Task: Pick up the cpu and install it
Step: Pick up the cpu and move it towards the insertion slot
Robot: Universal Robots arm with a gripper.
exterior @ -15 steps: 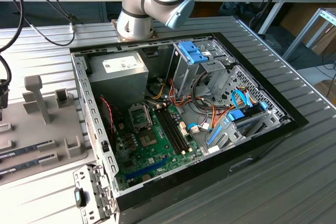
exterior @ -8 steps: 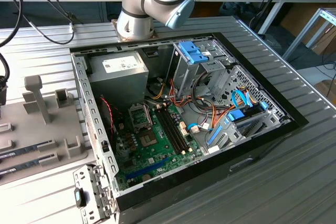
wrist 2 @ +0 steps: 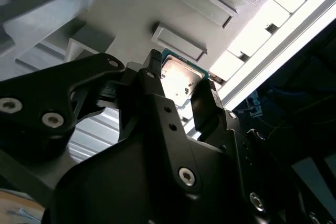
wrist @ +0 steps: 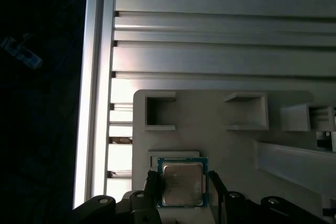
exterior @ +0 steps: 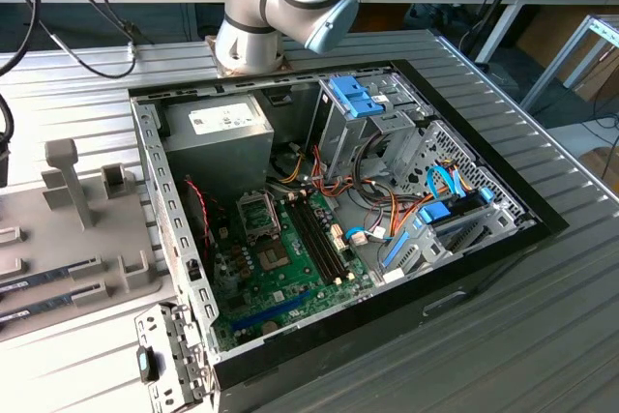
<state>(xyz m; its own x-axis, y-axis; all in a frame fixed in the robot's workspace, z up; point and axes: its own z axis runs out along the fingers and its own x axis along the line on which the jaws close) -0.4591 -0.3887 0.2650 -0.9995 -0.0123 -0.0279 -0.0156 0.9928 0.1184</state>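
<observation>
Your gripper [wrist: 184, 181] has its fingers [wrist 2: 206, 98] closed narrow on two opposite edges of the cpu [wrist: 181, 186], which sits between them over the grey tray [wrist: 210, 114]; lifted or resting, you cannot tell

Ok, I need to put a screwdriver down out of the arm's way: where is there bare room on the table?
Free: the ribbed table on the exterior view's right of the computer case, widest toward the near corner. Crowded: the case's inside, and the grey fixture plate with memory sticks on the exterior view's left.
</observation>
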